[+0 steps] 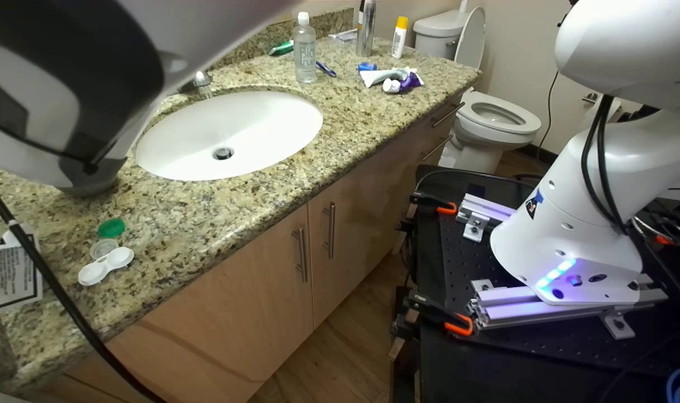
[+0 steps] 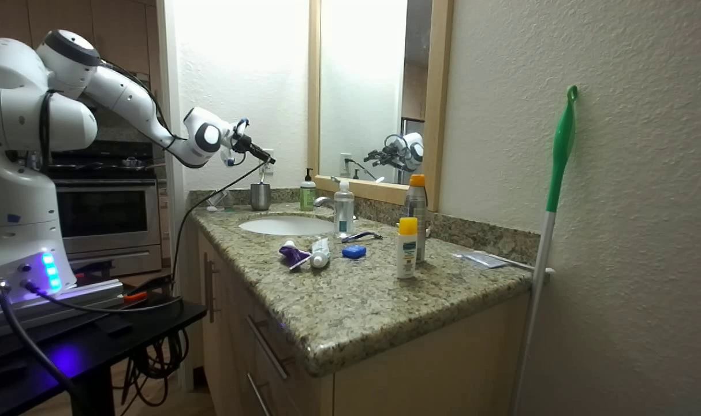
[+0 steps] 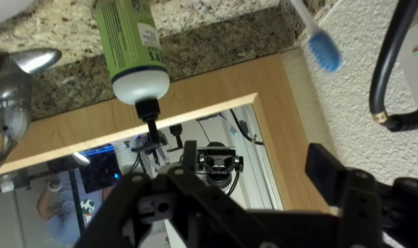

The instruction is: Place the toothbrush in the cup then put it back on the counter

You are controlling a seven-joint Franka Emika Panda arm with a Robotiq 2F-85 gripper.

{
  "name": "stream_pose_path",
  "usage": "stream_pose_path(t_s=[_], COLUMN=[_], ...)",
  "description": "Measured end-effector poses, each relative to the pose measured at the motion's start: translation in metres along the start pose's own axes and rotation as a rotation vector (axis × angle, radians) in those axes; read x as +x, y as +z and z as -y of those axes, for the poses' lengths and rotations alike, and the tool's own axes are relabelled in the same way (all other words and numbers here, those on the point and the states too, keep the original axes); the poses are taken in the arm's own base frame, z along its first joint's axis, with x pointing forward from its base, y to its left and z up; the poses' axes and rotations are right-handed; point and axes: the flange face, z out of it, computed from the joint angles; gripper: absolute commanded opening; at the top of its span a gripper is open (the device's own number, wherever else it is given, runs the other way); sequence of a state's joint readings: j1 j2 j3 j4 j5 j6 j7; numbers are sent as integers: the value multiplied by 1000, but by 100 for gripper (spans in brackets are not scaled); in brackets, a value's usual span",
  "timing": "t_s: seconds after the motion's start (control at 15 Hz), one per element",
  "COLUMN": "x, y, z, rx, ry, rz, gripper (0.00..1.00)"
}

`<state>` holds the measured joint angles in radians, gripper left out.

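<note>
On the speckled beige-brown granite table [image 2: 350, 315], near the white oval sink [image 2: 284, 226], stands a clear, white-capped bottle [image 2: 344, 211]; a crumpled purple tube [image 2: 295, 255], a white tube [image 2: 320, 256] and a small blue box [image 2: 354, 252] lie close by. A white bottle with a yellow cap [image 2: 407, 254] stands just beside a tall silver can [image 2: 418, 208]. A green-labelled bottle with a black pump [image 3: 133, 48] stands between the curved metal faucet [image 3: 14, 93] and the shiny grey tapered metal cup [image 2: 260, 197].

Only an exterior view takes in that cup. In an exterior view the robot's white arm [image 1: 205, 22] covers part of the table, and a black cable [image 1: 54, 286] crosses beside a white lens case [image 1: 106, 266] and a round green lid [image 1: 111, 228]. The wrist view alone shows the toothbrush's blue bristles clearly.

The slim, pale toothbrush [image 3: 318, 39] rises out of the cup, bristles up. Just above it hovers the black gripper [image 2: 272, 161], its fingers [image 3: 321, 172] spread apart, a wooden mirror frame [image 3: 284, 137] showing between them. In the wrist view the toothbrush's head lies outside that gap, apart from both fingers.
</note>
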<state>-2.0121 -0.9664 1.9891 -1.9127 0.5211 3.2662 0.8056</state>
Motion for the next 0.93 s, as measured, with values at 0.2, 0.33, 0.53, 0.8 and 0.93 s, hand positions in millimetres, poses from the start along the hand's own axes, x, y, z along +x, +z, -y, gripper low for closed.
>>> stream_pose_path(t_s=[0.2, 0.33, 0.53, 0.8, 0.93], x=[-31, -42, 18, 125, 171], y=[-1, -10, -34, -56, -70], z=[15, 31, 38, 10, -9], rx=[36, 87, 165, 172, 166], ry=[48, 96, 191, 199, 170], rz=[104, 159, 112, 18, 14], gripper=[100, 100, 100, 100, 100])
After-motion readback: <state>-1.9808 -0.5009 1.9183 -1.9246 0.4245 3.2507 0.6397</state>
